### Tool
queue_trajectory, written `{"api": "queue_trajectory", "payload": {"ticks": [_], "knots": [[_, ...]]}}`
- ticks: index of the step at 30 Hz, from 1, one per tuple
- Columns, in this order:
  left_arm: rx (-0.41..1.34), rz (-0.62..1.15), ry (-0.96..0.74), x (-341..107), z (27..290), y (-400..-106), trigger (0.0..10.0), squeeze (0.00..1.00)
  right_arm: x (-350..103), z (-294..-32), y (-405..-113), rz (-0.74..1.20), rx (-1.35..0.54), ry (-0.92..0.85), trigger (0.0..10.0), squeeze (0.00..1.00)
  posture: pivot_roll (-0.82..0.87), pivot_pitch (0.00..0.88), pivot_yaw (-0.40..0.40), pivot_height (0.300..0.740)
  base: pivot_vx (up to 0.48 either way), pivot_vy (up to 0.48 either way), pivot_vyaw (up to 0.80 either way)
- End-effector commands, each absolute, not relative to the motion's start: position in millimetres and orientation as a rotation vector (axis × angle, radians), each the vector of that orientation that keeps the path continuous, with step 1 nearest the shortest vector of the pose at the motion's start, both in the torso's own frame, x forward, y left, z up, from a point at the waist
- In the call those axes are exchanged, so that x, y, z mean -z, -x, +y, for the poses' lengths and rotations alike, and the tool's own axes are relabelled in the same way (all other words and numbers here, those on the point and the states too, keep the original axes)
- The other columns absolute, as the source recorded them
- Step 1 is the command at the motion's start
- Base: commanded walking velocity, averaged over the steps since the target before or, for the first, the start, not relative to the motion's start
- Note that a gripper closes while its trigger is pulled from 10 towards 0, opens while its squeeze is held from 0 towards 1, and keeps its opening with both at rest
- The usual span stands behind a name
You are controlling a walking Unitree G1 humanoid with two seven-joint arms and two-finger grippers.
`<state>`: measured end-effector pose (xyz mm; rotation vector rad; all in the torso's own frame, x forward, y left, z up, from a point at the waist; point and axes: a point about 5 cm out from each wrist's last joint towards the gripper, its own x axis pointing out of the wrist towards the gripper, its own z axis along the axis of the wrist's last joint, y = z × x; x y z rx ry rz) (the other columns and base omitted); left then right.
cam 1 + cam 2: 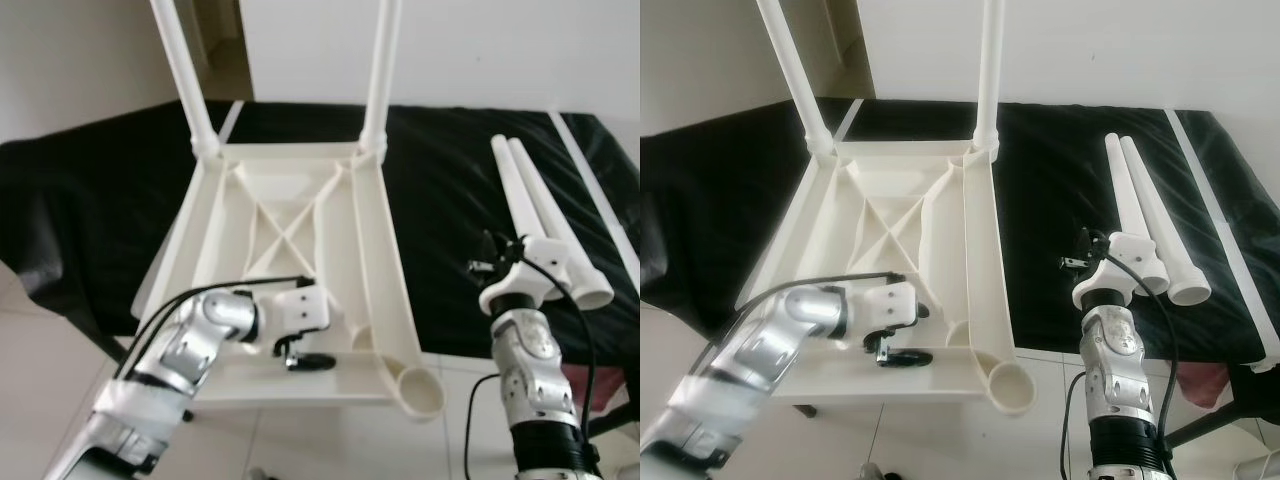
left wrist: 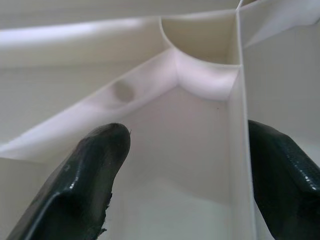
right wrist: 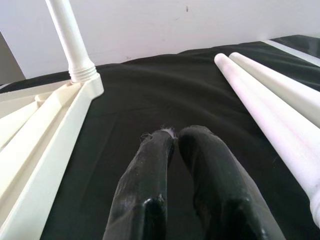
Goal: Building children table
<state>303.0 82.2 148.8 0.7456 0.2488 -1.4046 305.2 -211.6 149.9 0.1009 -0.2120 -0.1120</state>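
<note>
1. The white plastic children's table top (image 1: 290, 260) lies upside down on a black cloth-covered surface (image 1: 440, 230), its near edge overhanging toward the robot. Two white tapered plastic legs (image 1: 385, 70) already stand upright in the far corner sockets, at about 11 and 1 o'clock of the frame.

2. Two loose white plastic legs (image 1: 545, 225) lie side by side on the cloth at 3 o'clock of the table top, well apart from it.

3. The left gripper (image 1: 305, 358) reaches into the near part of the underside, close to the empty round corner socket (image 1: 420, 388) at 5 o'clock. In the left wrist view its fingers (image 2: 95, 170) are spread wide, one on each side of a thin rib, clamping nothing.

4. The right gripper (image 3: 172, 137) hovers over the cloth between the table top and the loose legs; its fingers are pressed together and hold nothing.

5. Risk, as a judgement: the overhanging table top may tip or slide off if the left arm presses down on the near edge. The loose legs are round and may roll away if the closed right fingers nudge them instead of opening first.

6. The left wrist view reveals the rib between the fingers, which the head views hide behind the wrist. The right wrist view shows the threaded collar (image 3: 82, 72) at a mounted leg's base, less clear from above. The head views alone give the overall layout.
</note>
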Motion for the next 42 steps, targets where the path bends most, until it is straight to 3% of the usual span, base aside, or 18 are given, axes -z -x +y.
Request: {"api": "queue_trajectory", "payload": {"ticks": [1, 9, 17, 22, 25, 38, 39, 40, 42], "knots": [[0.953, 0.065, -0.742, -163.8, 91.4, -327.6, 10.0, 0.00, -148.0, -211.2, -303.4, -0.202, 0.112, -0.104, 10.0, 0.00, 0.02, 0.057, 0.029, 0.740, 0.000, 0.000, 0.00], [0.779, -0.029, -0.647, -188.4, 77.7, -361.0, 10.0, 0.00, -146.7, -209.8, -302.8, -0.191, 0.112, -0.109, 10.0, 0.00, 0.01, 0.050, 0.035, 0.740, 0.000, 0.000, 0.00], [0.686, -0.074, -0.533, -201.4, 74.8, -371.4, 10.0, 0.00, -146.1, -211.6, -302.4, -0.189, 0.122, -0.104, 10.0, 0.00, 0.00, 0.039, 0.040, 0.740, 0.000, 0.000, 0.00], [0.774, -0.131, -0.379, -215.3, 75.5, -366.5, 10.0, 0.00, -146.7, -214.5, -302.0, -0.194, 0.136, -0.083, 10.0, 0.00, 0.00, 0.030, 0.038, 0.740, 0.000, 0.000, 0.00], [0.907, -0.222, -0.336, -222.2, 73.8, -351.3, 10.0, 0.00, -143.5, -231.1, -302.8, -0.171, 0.255, -0.018, 10.0, 0.00, 0.01, 0.024, 0.034, 0.740, 0.000, 0.000, 0.00], [0.927, -0.213, -0.279, -209.0, 59.4, -336.8, 10.0, 0.00, -143.6, -260.1, -302.7, -0.139, 0.411, 0.023, 10.0, 0.00, 0.01, 0.021, 0.020, 0.740, 0.000, 0.000, 0.00], [0.952, -0.219, -0.264, -208.3, 55.6, -331.4, 10.0, 0.00, -143.6, -261.3, -302.5, -0.137, 0.416, 0.031, 10.0, 0.20, 0.01, 0.021, 0.019, 0.740, 0.000, 0.000, 0.00], [0.977, -0.233, -0.254, -208.4, 52.4, -326.4, 10.0, 0.00, -144.0, -262.8, -302.3, -0.138, 0.421, 0.033, 10.0, 1.00, 0.01, 0.021, 0.019, 0.740, 0.000, 0.000, 0.00], [0.977, -0.233, -0.254, -208.4, 52.4, -326.4, 10.0, 0.00, -144.0, -262.8, -302.3, -0.138, 0.421, 0.033, 10.0, 1.00, 0.01, 0.021, 0.019, 0.740, 0.000, 0.000, 0.00]]}}
